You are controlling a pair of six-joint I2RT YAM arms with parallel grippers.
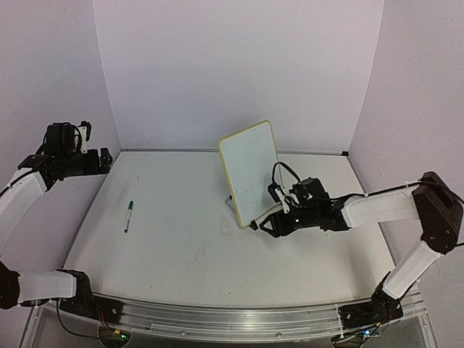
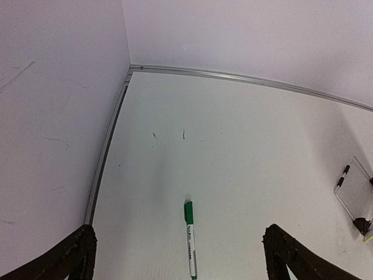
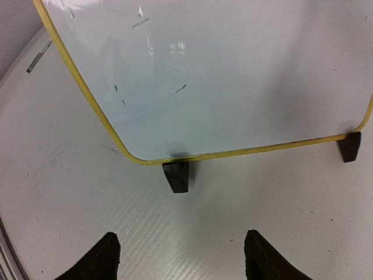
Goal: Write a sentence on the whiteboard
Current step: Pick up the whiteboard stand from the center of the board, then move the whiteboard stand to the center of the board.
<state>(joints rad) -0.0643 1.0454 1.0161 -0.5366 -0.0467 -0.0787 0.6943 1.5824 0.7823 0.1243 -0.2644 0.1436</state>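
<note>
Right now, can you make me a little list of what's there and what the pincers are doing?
whiteboard: standing tilted on black feet, no sentence yet
marker: green-capped, lying on the table, untouched
left pincer: open, empty, raised at the table's left side
right pincer: open, empty, low by the whiteboard's bottom edge

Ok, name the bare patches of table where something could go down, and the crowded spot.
Widest: the middle of the table, between the green pen and the whiteboard, down to its near edge. Also free: the far-left corner beyond the pen. Crowded: the whiteboard's foot, where the right gripper sits close.
</note>
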